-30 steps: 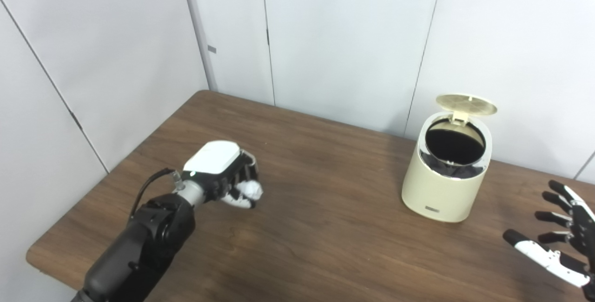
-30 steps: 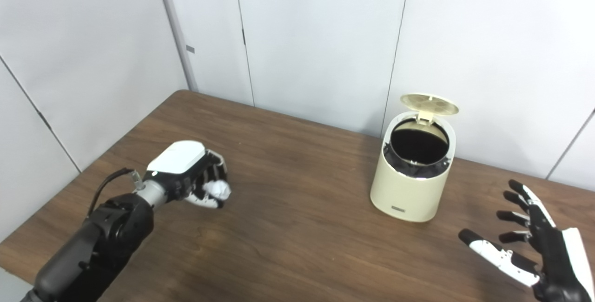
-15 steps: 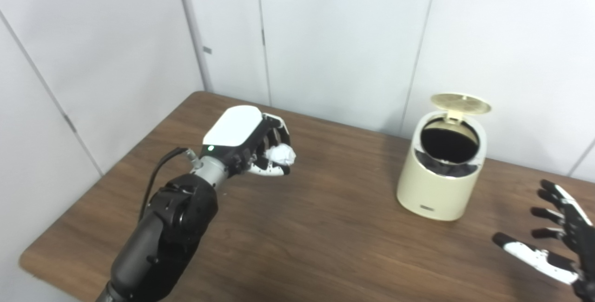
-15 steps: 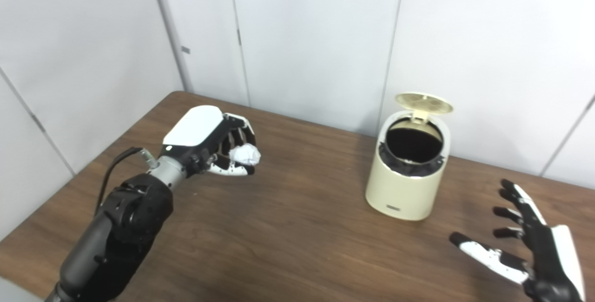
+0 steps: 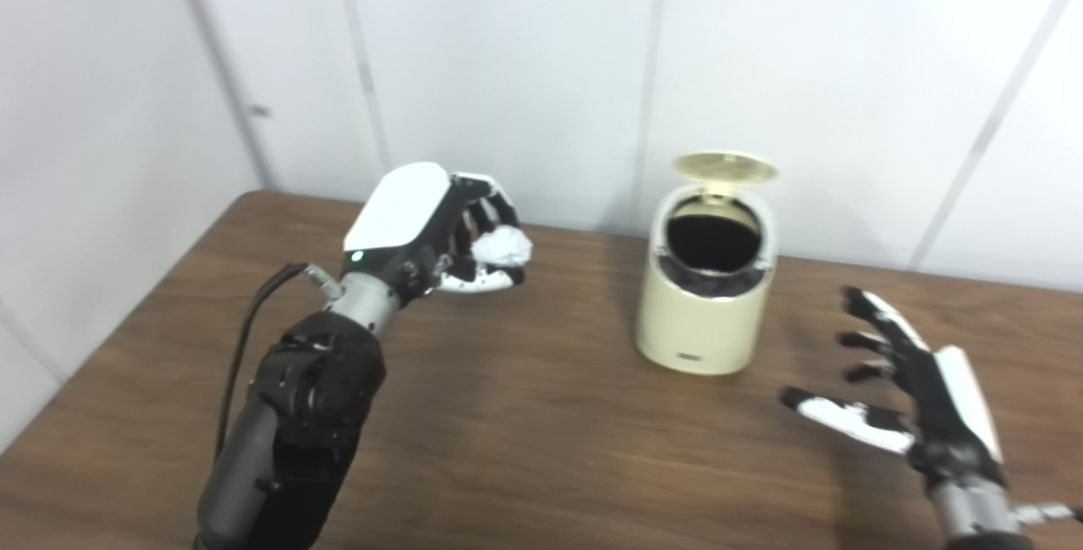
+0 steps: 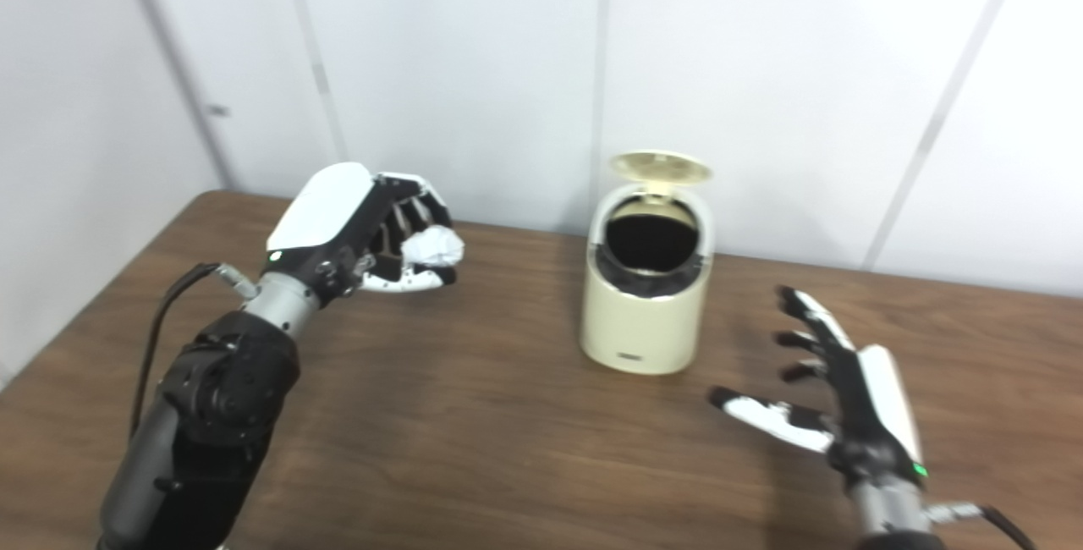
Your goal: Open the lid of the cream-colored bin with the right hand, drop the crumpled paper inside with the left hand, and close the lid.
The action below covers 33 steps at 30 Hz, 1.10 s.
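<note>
Two hands are at work over our brown wooden table (image 5: 541, 448), and between them stands the cream-colored bin (image 5: 704, 313). Our left hand (image 5: 427, 228) hangs above the table with its white back turned up and its fingers curled in, pinching the crumpled paper (image 5: 501, 245) against the thumb. The white paper ball shows at the front of that fist, on the side facing the bin. The bin sits well to the right of this hand and a little farther from us, close to the white panelled wall (image 5: 541, 68).

The bin's lid (image 5: 725, 165) is up, tilted back on its hinge at the rear, so that we look straight into the dark round mouth (image 5: 711, 241). A dark liner (image 6: 640, 285) rims the opening. A small label sits low on the bin's front.

Our right hand (image 5: 909, 393) is to the right of the bin and nearer to us, apart from it and touching neither the body nor the lid. Its fingers are spread wide and empty, the black tips pointing up and toward the bin, the thumb stretched out to the left. In the right eye view a green light shows at its wrist, and a cable trails from our left forearm.
</note>
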Available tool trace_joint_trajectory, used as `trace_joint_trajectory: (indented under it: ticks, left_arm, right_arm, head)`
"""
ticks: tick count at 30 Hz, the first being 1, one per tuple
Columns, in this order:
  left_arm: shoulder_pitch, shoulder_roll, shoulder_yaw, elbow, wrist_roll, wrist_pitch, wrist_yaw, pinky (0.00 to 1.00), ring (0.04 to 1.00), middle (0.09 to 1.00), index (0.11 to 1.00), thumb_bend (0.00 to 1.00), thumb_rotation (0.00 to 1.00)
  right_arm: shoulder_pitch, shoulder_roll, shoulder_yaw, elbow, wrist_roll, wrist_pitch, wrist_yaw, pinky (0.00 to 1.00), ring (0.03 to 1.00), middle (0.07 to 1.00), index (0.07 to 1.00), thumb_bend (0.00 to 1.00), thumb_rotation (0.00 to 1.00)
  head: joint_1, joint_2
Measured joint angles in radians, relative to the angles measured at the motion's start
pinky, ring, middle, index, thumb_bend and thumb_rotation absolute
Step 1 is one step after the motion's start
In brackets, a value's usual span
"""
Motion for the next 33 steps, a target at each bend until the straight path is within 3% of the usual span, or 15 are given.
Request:
trace_joint_trajectory:
  ticks: [6,12,21,33]
  left_arm:
    - [-0.028,-0.049,-0.017,0.037,-0.023,-0.039,0.048,0.32,0.373,0.479,0.540,0.50,0.00]
    - [-0.065,-0.075,-0.020,0.083,-0.071,-0.072,0.079,0.31,0.372,0.471,0.541,0.50,0.00]
    - [-0.091,-0.136,-0.029,0.130,-0.110,-0.073,0.125,0.27,0.361,0.452,0.545,0.49,0.00]
    - [-0.126,-0.201,-0.070,0.210,-0.116,-0.088,0.191,0.31,0.373,0.468,0.541,0.50,0.00]
  right_arm:
    - [0.002,0.008,0.005,0.030,0.000,-0.011,-0.012,0.59,0.779,0.879,0.875,0.73,0.30]
    - [0.011,0.015,0.010,0.032,-0.001,-0.011,-0.013,0.59,0.784,0.898,0.884,0.72,0.30]
    - [0.013,0.019,0.026,0.038,-0.008,-0.011,-0.013,0.63,0.801,0.898,0.883,0.72,0.29]
    - [0.008,0.039,0.049,0.052,-0.053,-0.004,-0.017,0.60,0.795,0.904,0.893,0.74,0.38]
  head:
    - [-0.064,-0.020]
    - [-0.103,-0.034]
    - [-0.155,-0.058]
    - [-0.193,-0.077]
